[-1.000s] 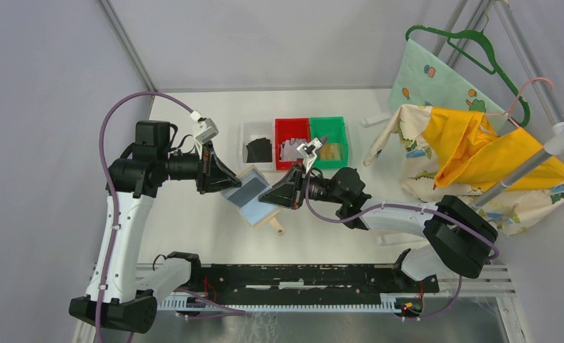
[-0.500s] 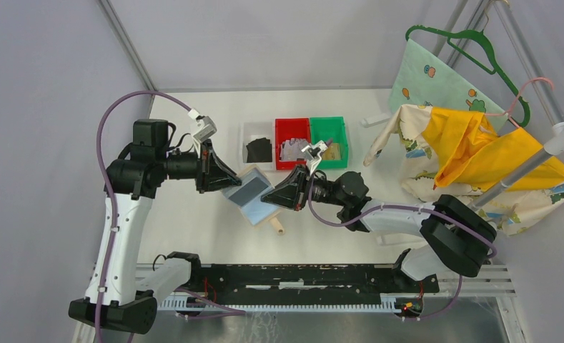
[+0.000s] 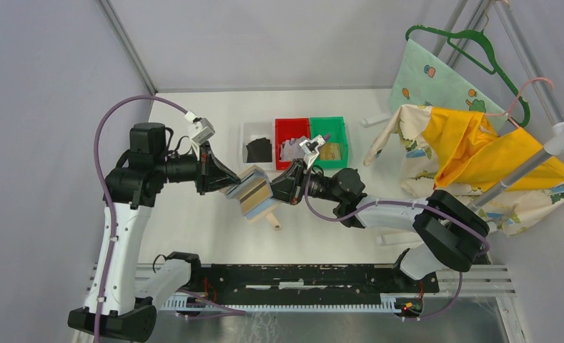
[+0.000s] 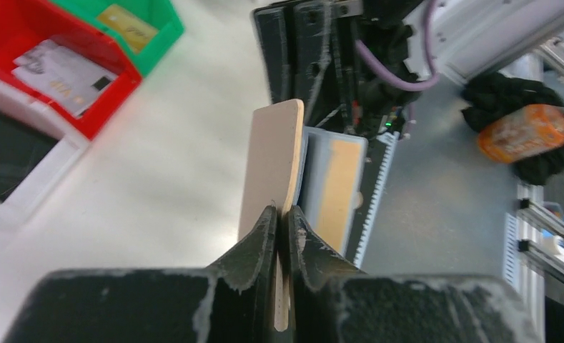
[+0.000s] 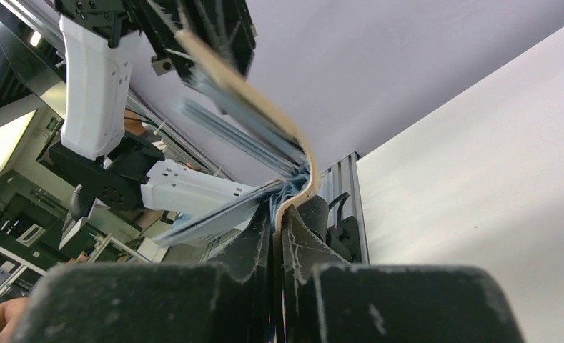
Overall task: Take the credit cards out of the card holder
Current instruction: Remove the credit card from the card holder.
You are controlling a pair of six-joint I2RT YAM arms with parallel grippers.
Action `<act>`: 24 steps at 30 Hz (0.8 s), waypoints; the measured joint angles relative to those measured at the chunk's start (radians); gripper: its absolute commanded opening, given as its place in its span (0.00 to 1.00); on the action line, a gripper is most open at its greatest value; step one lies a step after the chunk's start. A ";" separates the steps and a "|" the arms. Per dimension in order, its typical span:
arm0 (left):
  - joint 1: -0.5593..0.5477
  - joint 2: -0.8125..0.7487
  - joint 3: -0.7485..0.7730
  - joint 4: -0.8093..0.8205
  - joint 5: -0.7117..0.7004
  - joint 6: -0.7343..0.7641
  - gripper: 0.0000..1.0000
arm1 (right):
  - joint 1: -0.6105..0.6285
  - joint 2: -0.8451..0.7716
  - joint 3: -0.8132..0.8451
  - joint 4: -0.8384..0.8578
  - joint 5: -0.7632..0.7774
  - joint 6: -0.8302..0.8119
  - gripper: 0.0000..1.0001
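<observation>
The desk is a plain white surface, bare over most of its left and near parts. Three small open bins stand on it in a row towards the back, touching side to side: a white bin on the left, a red bin in the middle and a green bin on the right. A cream printed cloth spreads onto the desk's right side, well apart from the white bin and near the green one.
</observation>
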 measured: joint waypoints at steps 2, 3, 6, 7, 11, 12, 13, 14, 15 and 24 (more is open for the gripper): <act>0.000 -0.013 -0.024 0.024 -0.059 0.000 0.02 | 0.000 0.000 0.000 0.000 0.000 0.005 0.05; 0.000 -0.019 -0.036 0.035 -0.087 0.000 0.06 | 0.000 0.000 -0.002 0.000 -0.001 0.008 0.05; 0.000 -0.024 -0.062 0.069 -0.161 -0.001 0.13 | 0.000 0.000 -0.011 0.004 -0.012 0.018 0.04; 0.000 -0.021 -0.068 0.078 -0.181 -0.001 0.16 | 0.000 0.000 -0.015 0.009 -0.017 0.021 0.04; 0.000 -0.004 -0.077 0.099 -0.222 -0.008 0.30 | 0.000 0.000 -0.016 0.039 -0.036 0.033 0.03; 0.000 -0.002 -0.078 0.102 -0.231 -0.011 0.32 | 0.000 -0.001 -0.016 0.047 -0.040 0.036 0.02; 0.000 -0.001 -0.079 0.105 -0.241 -0.013 0.33 | 0.001 -0.003 -0.016 0.055 -0.045 0.038 0.00; 0.000 -0.001 -0.080 0.106 -0.243 -0.014 0.34 | 0.002 -0.005 -0.016 0.060 -0.049 0.042 0.00; 0.000 -0.001 -0.080 0.107 -0.243 -0.014 0.36 | 0.002 -0.008 -0.016 0.059 -0.050 0.043 0.00; 0.000 0.009 -0.085 0.003 0.048 0.054 0.37 | 0.012 -0.131 0.021 -0.351 0.035 -0.091 0.00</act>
